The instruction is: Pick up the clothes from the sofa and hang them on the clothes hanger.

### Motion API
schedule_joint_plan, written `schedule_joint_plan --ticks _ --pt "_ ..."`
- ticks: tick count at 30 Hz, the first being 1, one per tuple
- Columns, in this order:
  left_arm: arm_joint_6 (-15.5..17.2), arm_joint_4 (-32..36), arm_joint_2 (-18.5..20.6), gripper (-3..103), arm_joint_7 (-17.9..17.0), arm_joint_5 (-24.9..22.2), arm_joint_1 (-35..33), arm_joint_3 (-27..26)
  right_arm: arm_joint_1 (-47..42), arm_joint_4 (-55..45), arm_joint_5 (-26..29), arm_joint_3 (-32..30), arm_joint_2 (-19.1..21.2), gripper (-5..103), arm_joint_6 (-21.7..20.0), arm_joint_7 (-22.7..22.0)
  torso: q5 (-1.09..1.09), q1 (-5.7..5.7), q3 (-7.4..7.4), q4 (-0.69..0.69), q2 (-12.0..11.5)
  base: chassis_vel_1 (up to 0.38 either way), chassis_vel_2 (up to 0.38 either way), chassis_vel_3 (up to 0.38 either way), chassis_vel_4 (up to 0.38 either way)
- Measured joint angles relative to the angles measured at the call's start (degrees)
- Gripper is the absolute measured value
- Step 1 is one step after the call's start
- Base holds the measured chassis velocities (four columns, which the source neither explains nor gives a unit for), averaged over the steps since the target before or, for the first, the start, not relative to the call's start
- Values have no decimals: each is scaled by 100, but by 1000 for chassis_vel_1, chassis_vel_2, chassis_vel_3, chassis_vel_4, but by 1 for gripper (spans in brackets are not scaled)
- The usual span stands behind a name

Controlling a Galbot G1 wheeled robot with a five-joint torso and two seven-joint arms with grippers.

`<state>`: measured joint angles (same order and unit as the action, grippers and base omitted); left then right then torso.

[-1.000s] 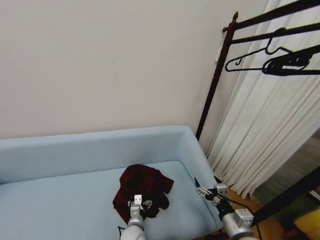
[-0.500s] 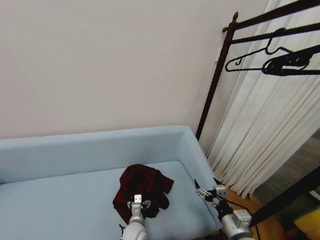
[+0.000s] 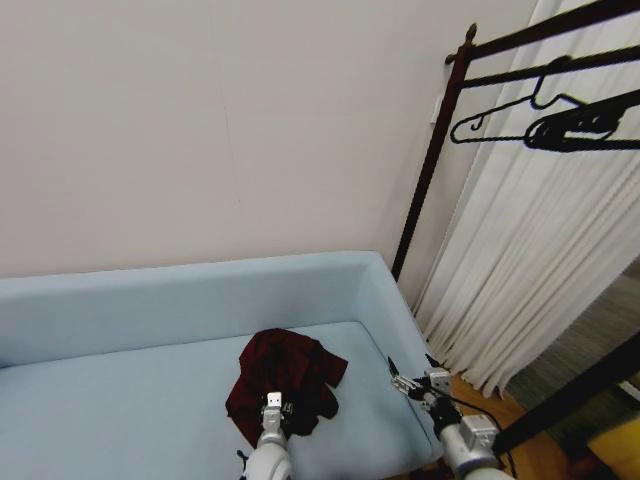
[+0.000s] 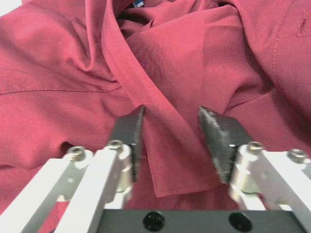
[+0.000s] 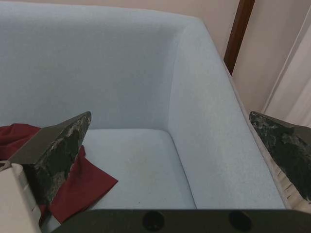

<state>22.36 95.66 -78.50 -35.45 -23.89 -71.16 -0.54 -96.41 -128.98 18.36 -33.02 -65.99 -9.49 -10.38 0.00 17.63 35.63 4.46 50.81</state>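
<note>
A crumpled dark red shirt [image 3: 285, 372] lies on the light blue sofa [image 3: 120, 400] seat, near its right end. My left gripper [image 3: 277, 408] hovers at the shirt's near edge. In the left wrist view it [image 4: 170, 136] is open, with a fold of the red shirt [image 4: 184, 63] lying between the two dark pads and no grip on it. My right gripper [image 3: 415, 383] hangs open over the sofa's right armrest [image 5: 209, 111], holding nothing; a corner of the shirt [image 5: 80, 187] shows beside one finger. Black hangers [image 3: 545, 120] hang on the dark rack [image 3: 430, 160] at upper right.
The rack's upright pole [image 3: 425, 175] stands just behind the sofa's right end. White curtains [image 3: 540, 270] hang to the right of it, reaching the wooden floor [image 3: 510, 410]. A plain wall [image 3: 200, 130] rises behind the sofa.
My left gripper has sunk a little lower toward the shirt's near edge. The right gripper has barely shifted.
</note>
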Motion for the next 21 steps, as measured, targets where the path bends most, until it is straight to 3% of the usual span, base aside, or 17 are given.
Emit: schedule_joint_plan --ticks 6,8,10,21 --pt "-8 22 19 14 -1 18 7 6 108 99 9 17 32 100 2 6 0 0 -1 0 0 0 0 0 0" --pt "-15 10 22 14 -1 20 14 5 135 113 15 22 33 100 2 6 0 0 -1 0 0 0 0 0 0" --pt "-19 2 34 4 -1 24 28 0 193 154 36 39 38 100 2 6 0 0 0 0 0 0 0 0 0" --pt "6 565 374 0 61 137 -55 -101 572 419 90 259 101 100 -16 13 -1 0 0 0 0 0 0 0 0"
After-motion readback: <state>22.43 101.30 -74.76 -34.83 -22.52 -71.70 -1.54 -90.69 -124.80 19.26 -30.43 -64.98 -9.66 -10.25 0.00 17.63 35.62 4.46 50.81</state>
